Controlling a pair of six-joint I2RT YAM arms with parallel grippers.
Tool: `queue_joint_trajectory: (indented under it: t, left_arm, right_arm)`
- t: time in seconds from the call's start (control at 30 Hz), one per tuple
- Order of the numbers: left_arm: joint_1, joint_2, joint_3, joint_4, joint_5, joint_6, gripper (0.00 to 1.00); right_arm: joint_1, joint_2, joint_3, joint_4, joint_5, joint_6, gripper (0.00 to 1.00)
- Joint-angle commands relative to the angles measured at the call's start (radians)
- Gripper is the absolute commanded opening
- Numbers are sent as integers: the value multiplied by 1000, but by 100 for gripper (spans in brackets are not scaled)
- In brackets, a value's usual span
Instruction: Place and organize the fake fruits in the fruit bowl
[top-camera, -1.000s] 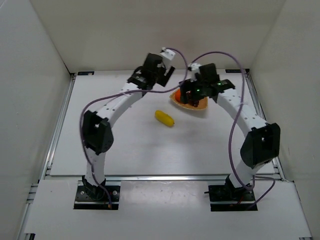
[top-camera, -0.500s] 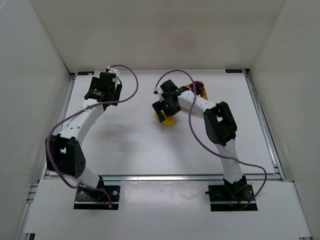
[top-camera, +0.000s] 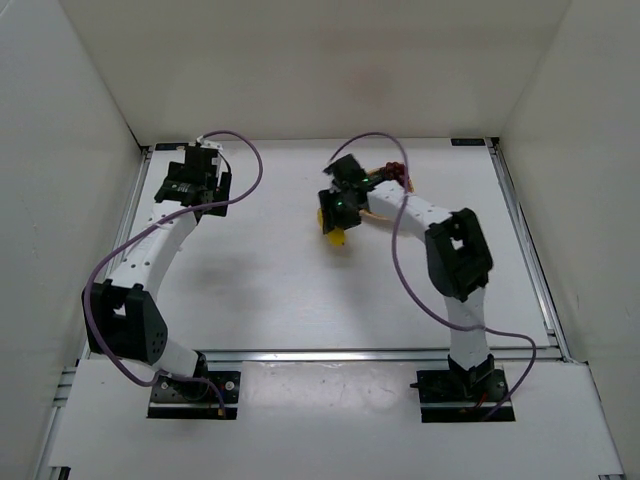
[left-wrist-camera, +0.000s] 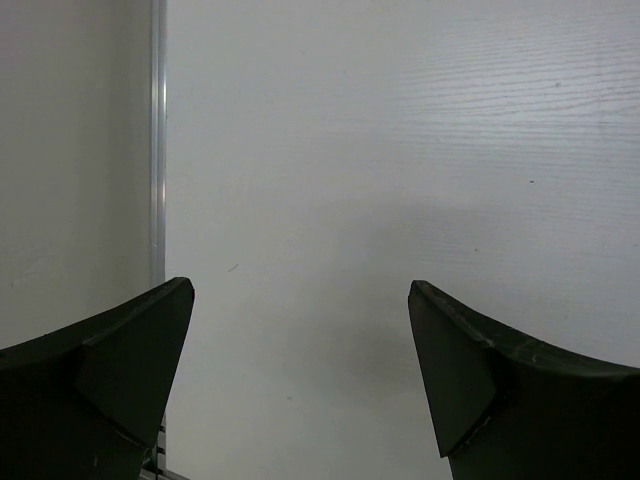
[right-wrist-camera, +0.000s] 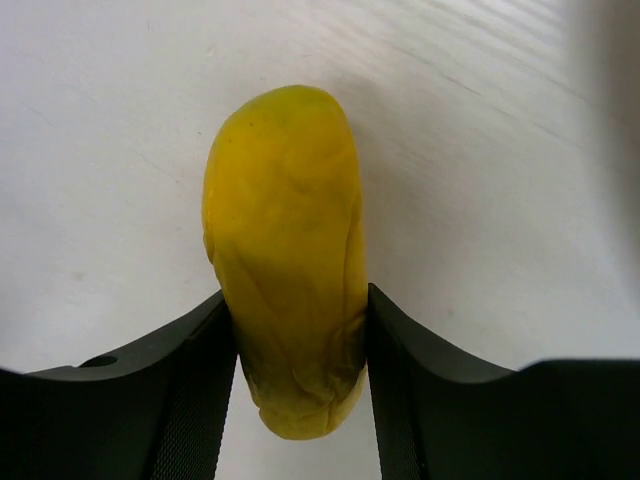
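Observation:
The yellow banana-like fruit (right-wrist-camera: 285, 220) hangs just above the white table with my right gripper (right-wrist-camera: 300, 300) shut on it, both black fingers pressed against its sides. From above, its yellow end (top-camera: 337, 238) pokes out under my right gripper (top-camera: 336, 215). Just behind the right arm, a sliver of the tan fruit bowl (top-camera: 374, 172) shows, with the dark purple grapes (top-camera: 399, 178) at its far side. The orange is hidden. My left gripper (left-wrist-camera: 300, 290) hangs open over bare table at the far left (top-camera: 190, 185).
A metal rail (left-wrist-camera: 157, 140) runs along the table's left edge, close to the left gripper. White walls enclose the table on the left, back and right. A purple cable (top-camera: 375, 140) loops above the right arm.
The right gripper left the bowl, came down over the yellow fruit and closed its jaws on it. The left arm swung from the middle back to the far left corner.

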Motion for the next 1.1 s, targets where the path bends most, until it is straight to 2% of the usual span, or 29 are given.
queue_joint_trajectory:
  t: [0.0, 0.1, 0.13, 0.2, 0.3, 0.4, 0.57, 0.7, 0.8, 0.9, 0.97, 1.07]
  left_arm:
    - [0, -32, 22, -23, 17, -27, 99]
    - [0, -32, 22, -33, 17, -36, 99]
    - [0, -32, 13, -33, 17, -36, 99]
    - [0, -41, 13, -33, 17, -36, 99]
    - [0, -41, 2, -33, 17, -36, 99]
    - [0, -41, 2, -33, 17, -46, 99]
    - [0, -41, 2, -42, -3, -46, 99]
    - [0, -41, 2, -42, -3, -46, 99]
    - [0, -32, 2, -42, -3, -46, 99]
    - [0, -22, 13, -42, -3, -46, 99]
    - [0, -12, 22, -51, -3, -46, 99]
    - [0, -12, 22, -51, -3, -46, 99]
  right_arm:
    - [-187, -225, -115, 134, 19, 404, 1]
    - [-328, -388, -321, 223, 71, 729, 1]
    - [-350, -408, -353, 244, 91, 766, 1]
    - [-389, -405, -369, 258, 146, 758, 1]
    - [-416, -292, -198, 126, 169, 683, 1]
    - [-441, -198, -69, 82, 166, 656, 1]
    - [-471, -152, -45, 48, 166, 695, 1]
    - [-482, -152, -96, 59, 122, 724, 2]
    - [-482, -134, -75, 59, 81, 676, 10]
    - [-482, -133, -75, 59, 62, 643, 52]
    - [-482, -146, -88, 59, 62, 632, 69]
    - [-473, -175, -102, 59, 53, 598, 72]
